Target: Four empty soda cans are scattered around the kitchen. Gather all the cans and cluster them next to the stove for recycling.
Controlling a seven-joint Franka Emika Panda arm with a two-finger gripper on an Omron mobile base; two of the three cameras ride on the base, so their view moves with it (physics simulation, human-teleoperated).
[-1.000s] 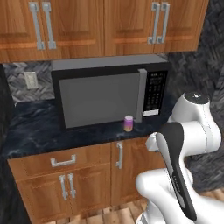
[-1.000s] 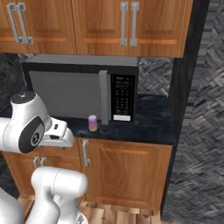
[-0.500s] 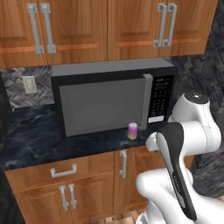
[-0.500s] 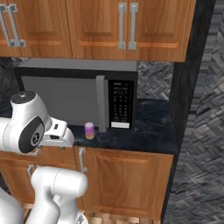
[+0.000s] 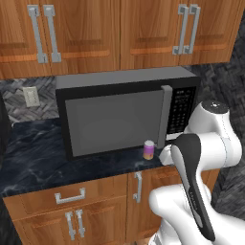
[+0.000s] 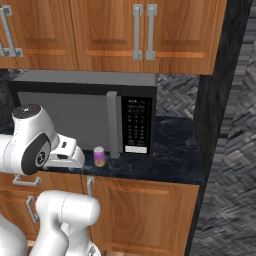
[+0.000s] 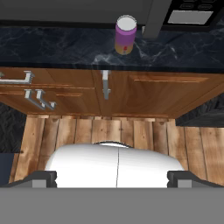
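Observation:
One soda can (image 5: 149, 150), pale purple with a silver top, stands upright on the black marbled counter (image 5: 43, 158) just in front of the microwave's door handle. The same can (image 6: 99, 156) sits near the counter's front edge, just right of my hand. In the hand view the can (image 7: 125, 37) is at the top, well ahead of my gripper (image 7: 112, 178). The gripper is open, its fingertips (image 7: 43, 177) wide apart with nothing between them, hanging over the floor short of the counter. The stove is out of view.
A black-and-grey microwave (image 5: 115, 119) takes up the back of the counter. Wooden cabinets hang above, and drawers and doors with metal handles (image 7: 105, 83) sit below. A dark wall (image 6: 225, 150) closes the right end. Wood plank floor (image 7: 109, 131) lies under the hand.
The whole picture has shifted and grown a little, so the base has driven nearer to the counter. The can stands where it was. The gripper has stayed open.

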